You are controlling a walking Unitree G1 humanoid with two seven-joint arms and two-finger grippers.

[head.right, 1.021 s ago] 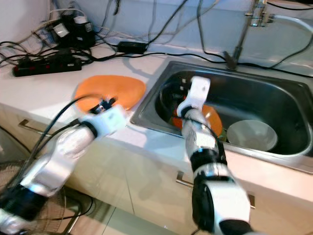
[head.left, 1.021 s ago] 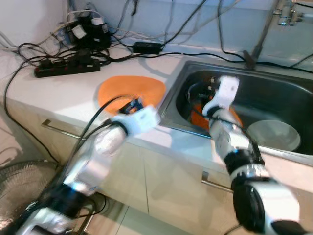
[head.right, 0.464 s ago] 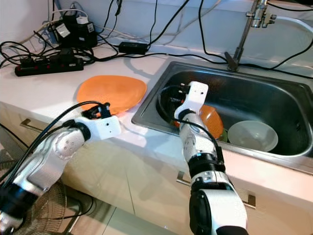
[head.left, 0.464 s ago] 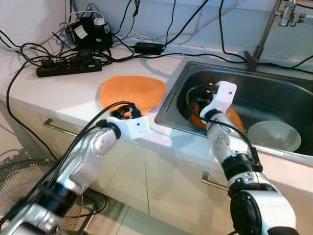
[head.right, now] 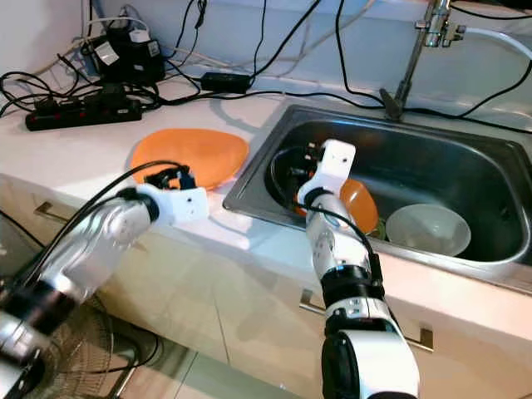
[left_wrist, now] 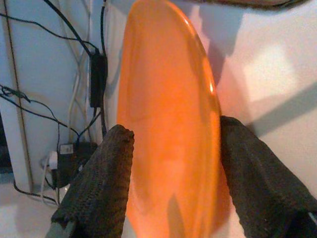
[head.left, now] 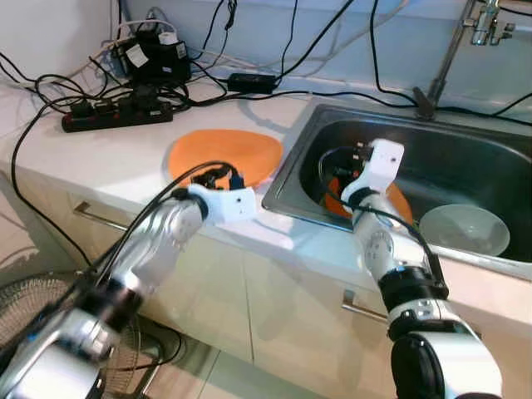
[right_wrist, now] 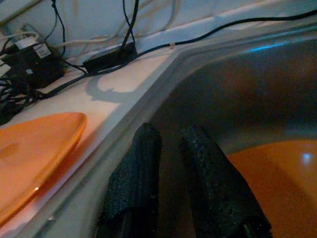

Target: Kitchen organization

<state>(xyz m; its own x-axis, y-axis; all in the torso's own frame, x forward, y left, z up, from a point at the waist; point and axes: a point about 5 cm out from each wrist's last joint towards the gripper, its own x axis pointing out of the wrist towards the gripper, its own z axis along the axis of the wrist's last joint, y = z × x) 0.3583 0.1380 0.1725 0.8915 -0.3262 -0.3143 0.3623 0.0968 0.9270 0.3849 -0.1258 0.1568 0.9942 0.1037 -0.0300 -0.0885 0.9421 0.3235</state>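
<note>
- Left gripper (left_wrist: 171, 188) is spread wide, its 2 black fingers (left_wrist: 101, 188) standing either side of the orange plate (head.left: 224, 155) with nothing grasped yet; from the head view it sits at the plate's 6 o'clock edge, at the front of the countertop (head.left: 108, 162).
- Orange plate lies flat on the countertop, just at 9 o'clock of the sink (head.left: 465, 158). It looks like thin, stiff plastic: light, glossy and probably slippery, not fragile. Lying flat, its only real hold is the raised rim nearest the gripper, 1 finger over and 1 under; a pinch across the smooth face would likely slide off.
- Right gripper (right_wrist: 171, 148) hangs inside the sink with its 2 fingers drawn close together and nothing between them, pointing toward the basin's wall.
- Orange bowl (head.left: 395, 202) sits on the sink floor just beside that gripper, with a pale bowl (head.left: 464, 230) at its 3 o'clock; both look rigid and smooth, likely slick if wet, so their rims are the sensible hold.
- At 11 o'clock of the plate, a black power strip (head.left: 116, 113) and tangled cables (head.left: 50, 83) lie on the counter, well apart from it.
- Faucet (head.left: 453, 50) rises at 12 o'clock of the sink.
</note>
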